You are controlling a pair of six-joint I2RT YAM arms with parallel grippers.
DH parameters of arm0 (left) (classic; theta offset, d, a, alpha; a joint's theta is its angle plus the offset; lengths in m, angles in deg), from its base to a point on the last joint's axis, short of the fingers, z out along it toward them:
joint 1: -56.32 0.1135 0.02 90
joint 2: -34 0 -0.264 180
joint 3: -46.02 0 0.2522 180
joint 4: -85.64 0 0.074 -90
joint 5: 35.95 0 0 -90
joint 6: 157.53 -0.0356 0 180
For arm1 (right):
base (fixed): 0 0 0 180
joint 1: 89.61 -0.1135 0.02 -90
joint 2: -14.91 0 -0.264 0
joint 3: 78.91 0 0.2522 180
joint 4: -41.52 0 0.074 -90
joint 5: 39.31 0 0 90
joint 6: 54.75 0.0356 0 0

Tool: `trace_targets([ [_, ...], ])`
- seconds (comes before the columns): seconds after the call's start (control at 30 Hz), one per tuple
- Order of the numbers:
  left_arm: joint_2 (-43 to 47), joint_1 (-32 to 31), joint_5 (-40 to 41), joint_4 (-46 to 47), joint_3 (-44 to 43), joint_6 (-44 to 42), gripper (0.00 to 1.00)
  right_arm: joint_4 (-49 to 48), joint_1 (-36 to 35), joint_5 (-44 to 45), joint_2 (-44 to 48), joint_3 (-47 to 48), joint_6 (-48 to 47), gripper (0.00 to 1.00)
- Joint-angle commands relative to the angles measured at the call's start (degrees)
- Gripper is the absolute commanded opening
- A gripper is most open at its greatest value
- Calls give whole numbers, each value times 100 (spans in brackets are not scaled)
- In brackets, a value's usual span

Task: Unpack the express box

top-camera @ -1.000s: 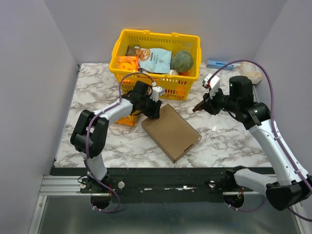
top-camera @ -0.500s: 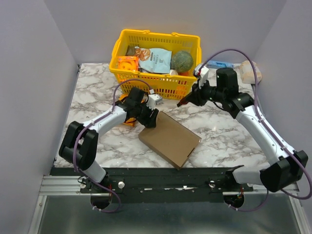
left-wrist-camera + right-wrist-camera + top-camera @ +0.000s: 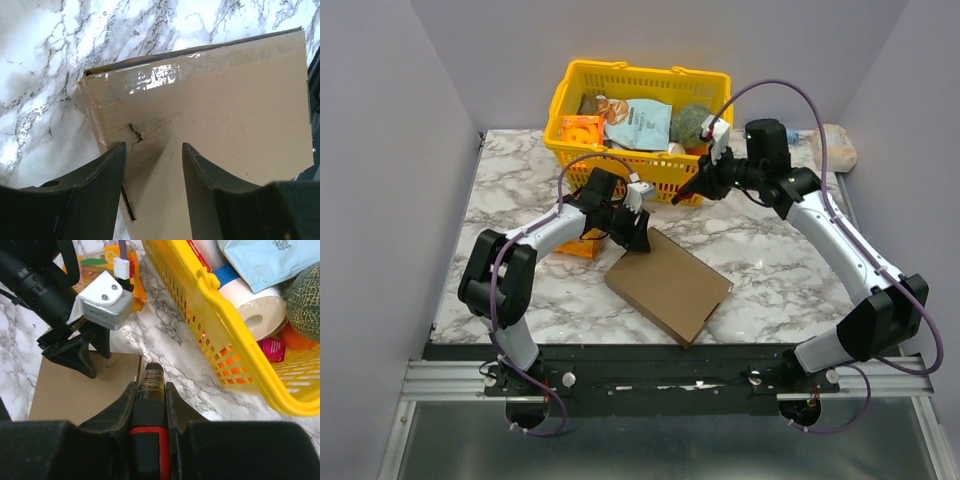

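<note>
The express box (image 3: pixel 670 285) is a flat brown cardboard mailer lying closed and askew on the marble table; its taped far corner (image 3: pixel 150 80) has a small tear. My left gripper (image 3: pixel 636 238) hangs open over that corner, one finger on each side of the tear (image 3: pixel 152 146). It holds nothing. My right gripper (image 3: pixel 686 194) is shut on a black-and-red cutter tool (image 3: pixel 152 374). The tool's tape-wrapped tip points down toward the box's far edge (image 3: pixel 80 390), right beside the left gripper and just in front of the basket.
A yellow plastic basket (image 3: pixel 563 100) stands at the back with a snack bag, a melon, a paper roll and other goods in it; its rim (image 3: pixel 235 325) is close to my right gripper. An orange packet (image 3: pixel 582 245) lies under the left arm. A pale bag (image 3: pixel 835 148) lies back right.
My right arm has swung left and forward with the tool, from the right side to just in front of the basket. The left gripper stays at the box's far corner; the box shifted slightly.
</note>
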Motion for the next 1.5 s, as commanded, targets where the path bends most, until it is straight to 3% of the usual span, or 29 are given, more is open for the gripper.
trace_targets([
  [0.0,-321,62,-287,-120,-61,50,57,-816,-303,692,-53,-168,26,0],
  [0.23,-129,228,-821,-366,-78,-187,51,-1384,-778,1361,18,-838,-160,0],
  [0.4,1160,308,-1456,169,674,-1170,47,-1576,-901,1501,44,-1092,-1,0],
  [0.53,1892,-43,-1097,1223,1713,-1979,46,-1683,-919,1475,-69,-1252,8,0],
  [0.83,1912,-632,-156,2323,2418,-2482,47,-2166,-936,1169,-316,-1287,131,0],
  [1.47,1340,-641,-524,1032,1768,-1866,46,-1911,-1112,816,-738,-1173,-326,0],
])
